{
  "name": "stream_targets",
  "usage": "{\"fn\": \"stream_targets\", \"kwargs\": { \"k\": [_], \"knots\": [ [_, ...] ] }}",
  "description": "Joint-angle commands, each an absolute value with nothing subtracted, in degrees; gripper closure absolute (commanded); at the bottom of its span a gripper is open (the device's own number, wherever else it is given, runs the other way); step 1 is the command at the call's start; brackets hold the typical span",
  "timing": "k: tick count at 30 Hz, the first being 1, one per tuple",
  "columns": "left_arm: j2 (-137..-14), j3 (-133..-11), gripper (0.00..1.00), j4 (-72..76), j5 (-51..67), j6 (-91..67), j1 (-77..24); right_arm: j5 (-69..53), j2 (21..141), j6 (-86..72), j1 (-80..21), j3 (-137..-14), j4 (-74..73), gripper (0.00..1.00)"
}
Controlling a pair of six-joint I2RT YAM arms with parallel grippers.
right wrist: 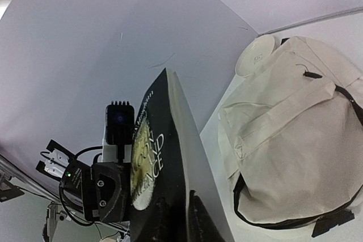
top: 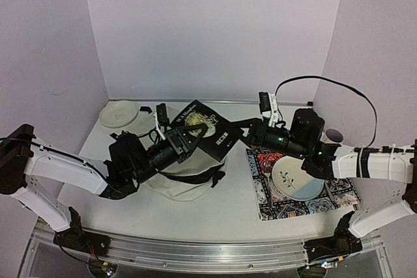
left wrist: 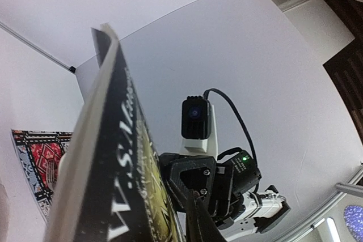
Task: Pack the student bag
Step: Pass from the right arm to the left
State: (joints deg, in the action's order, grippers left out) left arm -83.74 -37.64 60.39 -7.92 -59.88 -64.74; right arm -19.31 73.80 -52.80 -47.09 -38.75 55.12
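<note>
Black book (top: 207, 124) gripped from both sides, over the student bag (top: 186, 190).
Left gripper (top: 192, 133) and right gripper (top: 240, 136) each clamp a book edge; cover lettering begins "W.S.M"; bag lies beneath, left of centre.

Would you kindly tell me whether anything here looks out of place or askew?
The black book hangs tilted in mid-air above the student bag, pinched at opposite edges by the left gripper and right gripper. Two arms on one book looks unusual; otherwise nothing appears spilled or damaged.
</note>
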Motion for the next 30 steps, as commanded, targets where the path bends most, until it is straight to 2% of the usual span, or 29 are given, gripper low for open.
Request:
{"fn": "stream_targets", "kwargs": {
  "k": [1, 6, 9, 14, 20, 26, 30],
  "knots": [
    [-82.7, -36.9, 0.9, 65.8, -8.6, -59.9, -63.9, -16.3, 72.5, -52.1, -47.5, -38.4, 54.5, 0.7],
    [-81.9, -36.0, 0.99, 65.9, -9.6, -59.9, -63.1, -12.1, 69.3, -50.7, -47.5, -37.7, 49.6, 0.48],
    [-81.8, -36.0, 1.0, 66.1, -9.8, -59.8, -62.8, -12.2, 68.8, -50.8, -47.5, -37.6, 48.6, 0.34],
    [-82.2, -36.7, 1.0, 66.5, -9.2, -59.5, -62.5, -15.9, 70.1, -52.1, -47.5, -38.1, 50.6, 0.23],
    [-83.3, -37.7, 1.0, 67.2, -7.9, -60.2, -62.4, -21.1, 72.3, -52.7, -47.6, -39.6, 55.7, 0.22],
    [-84.2, -37.6, 1.0, 67.9, -7.2, -61.4, -62.4, -24.1, 73.7, -52.4, -47.5, -41.4, 58.8, 0.34],
    [-85.2, -37.6, 1.0, 68.1, -6.5, -62.6, -62.4, -25.0, 73.7, -51.4, -47.5, -42.8, 59.9, 0.38]
  ]
}}
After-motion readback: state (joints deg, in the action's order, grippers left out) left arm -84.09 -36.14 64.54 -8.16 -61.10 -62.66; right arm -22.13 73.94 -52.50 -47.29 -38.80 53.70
